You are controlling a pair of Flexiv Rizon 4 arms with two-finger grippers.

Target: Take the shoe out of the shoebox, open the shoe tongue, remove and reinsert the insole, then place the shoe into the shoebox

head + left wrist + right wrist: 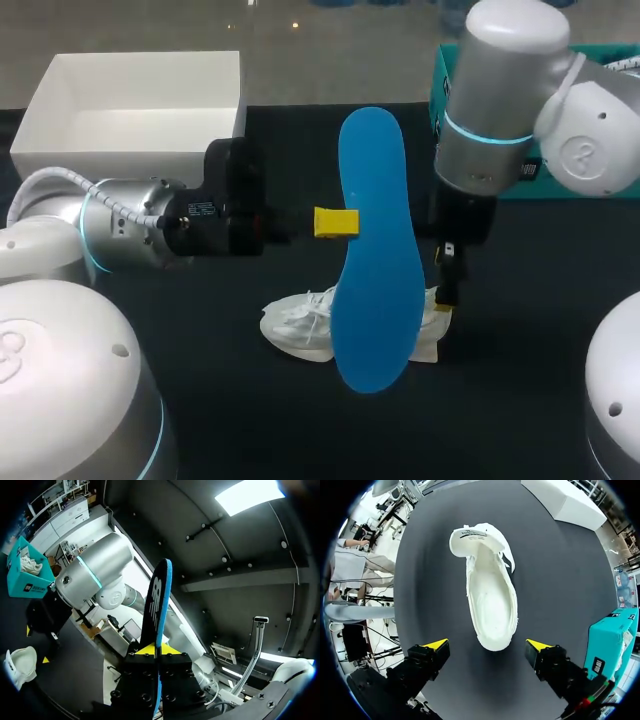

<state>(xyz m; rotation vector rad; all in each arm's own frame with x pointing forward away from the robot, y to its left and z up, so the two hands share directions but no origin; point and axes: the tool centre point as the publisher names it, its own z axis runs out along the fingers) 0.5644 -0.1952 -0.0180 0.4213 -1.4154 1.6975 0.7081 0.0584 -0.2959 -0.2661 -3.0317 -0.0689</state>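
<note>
Insole (375, 250) is pinched edge-on by the left gripper (336, 222) fingers, with the shoe (300, 325) on the counter (520, 400) at its 6 o'clock. Right gripper (487, 645) fingers stand wide — unrestrained, the shoe may slide during reinsertion.

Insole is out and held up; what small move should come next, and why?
Probably lower the right pincer to grip and steady the shoe: the left pincer grips the insole in the air, the shoe lies empty on the table, and the right pincer hangs open over it.

Shoe (297, 325) middle hidden behind insole (375, 250), head view.
</note>
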